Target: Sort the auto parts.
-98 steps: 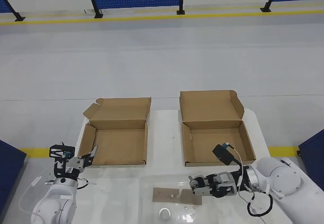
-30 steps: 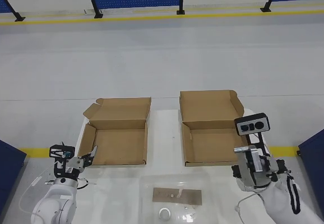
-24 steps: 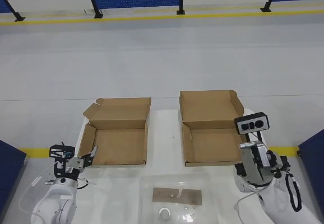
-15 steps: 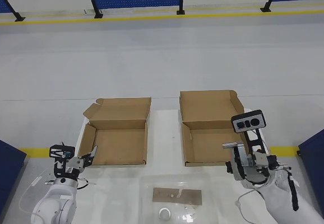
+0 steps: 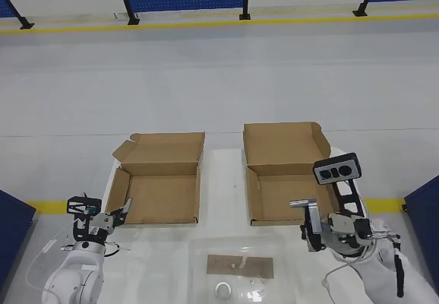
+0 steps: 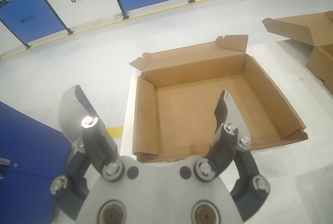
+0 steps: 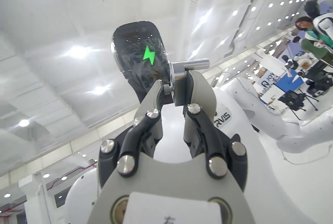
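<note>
My right gripper (image 7: 173, 91) points up off the table and is shut on a small silver metal part (image 7: 180, 79), a block with a round rod sticking out from its end. In the top view that gripper (image 5: 309, 225) hovers by the front right corner of the right cardboard box (image 5: 284, 194), and the part (image 5: 304, 203) sticks out above it. The left cardboard box (image 5: 159, 199) lies open and bare inside. My left gripper (image 5: 104, 221) stands open just off that box's front left corner, facing the box (image 6: 197, 105) with nothing between its fingers (image 6: 225, 107).
A clear plastic bag (image 5: 238, 266) with a brown card insert and small parts lies near the table's front edge, a white ring (image 5: 223, 289) beside it. Both boxes have raised lid flaps at the back. The right box (image 6: 320, 58) shows far off in the left wrist view.
My right arm rose from the bag at the table's front with the metal part, then turned its wrist and swung out to the right, beside the right box. The left arm stayed still.
</note>
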Available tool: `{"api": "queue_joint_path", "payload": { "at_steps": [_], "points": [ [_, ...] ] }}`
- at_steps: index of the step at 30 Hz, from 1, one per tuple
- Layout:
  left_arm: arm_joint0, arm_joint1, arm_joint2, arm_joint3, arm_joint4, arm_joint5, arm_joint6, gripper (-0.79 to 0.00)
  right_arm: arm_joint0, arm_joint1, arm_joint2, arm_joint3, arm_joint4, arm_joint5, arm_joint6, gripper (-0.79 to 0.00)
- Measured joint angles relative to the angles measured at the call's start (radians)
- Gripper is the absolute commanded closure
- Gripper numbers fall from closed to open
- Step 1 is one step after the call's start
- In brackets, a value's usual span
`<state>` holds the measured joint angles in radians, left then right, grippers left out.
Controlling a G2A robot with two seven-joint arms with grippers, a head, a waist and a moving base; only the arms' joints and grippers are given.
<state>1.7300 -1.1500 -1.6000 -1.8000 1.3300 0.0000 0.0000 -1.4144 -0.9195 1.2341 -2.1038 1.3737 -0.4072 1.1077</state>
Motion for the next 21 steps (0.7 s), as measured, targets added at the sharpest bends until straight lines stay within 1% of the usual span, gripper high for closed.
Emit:
{"api": "queue_joint_path", "payload": {
  "at_steps": [3,6,7,9,11,14,17,21],
  "points": [
    [0.000,0.000,0.000,0.000,0.000,0.000,0.000,-0.785,0.000,-0.012,-0.010,0.005,0.084,-0.014,0.034,0.000],
    [0.000,0.000,0.000,0.000,0.000,0.000,0.000,-0.785,0.008,-0.020,-0.010,0.018,0.093,-0.008,0.056,0.000],
    [0.000,0.000,0.000,0.000,0.000,0.000,0.000,-0.785,0.012,-0.020,-0.004,0.025,0.067,0.000,0.057,0.000],
    [0.000,0.000,0.000,0.000,0.000,0.000,0.000,-0.785,0.022,-0.016,0.020,0.032,-0.057,0.038,0.039,0.000],
    [0.000,0.000,0.000,0.000,0.000,0.000,0.000,-0.785,0.021,-0.014,0.033,0.010,-0.171,0.074,0.009,0.000],
    [0.000,0.000,0.000,0.000,0.000,0.000,0.000,-0.785,0.014,-0.015,0.039,-0.013,-0.248,0.100,-0.015,0.000],
    [0.000,0.000,0.000,0.000,0.000,0.000,0.000,-0.785,0.009,-0.018,0.040,-0.025,-0.279,0.110,-0.026,0.000],
    [0.000,0.000,0.000,0.000,0.000,0.000,0.000,-0.785,0.000,-0.026,0.032,-0.026,-0.230,0.098,-0.021,0.000]
  ]
}}
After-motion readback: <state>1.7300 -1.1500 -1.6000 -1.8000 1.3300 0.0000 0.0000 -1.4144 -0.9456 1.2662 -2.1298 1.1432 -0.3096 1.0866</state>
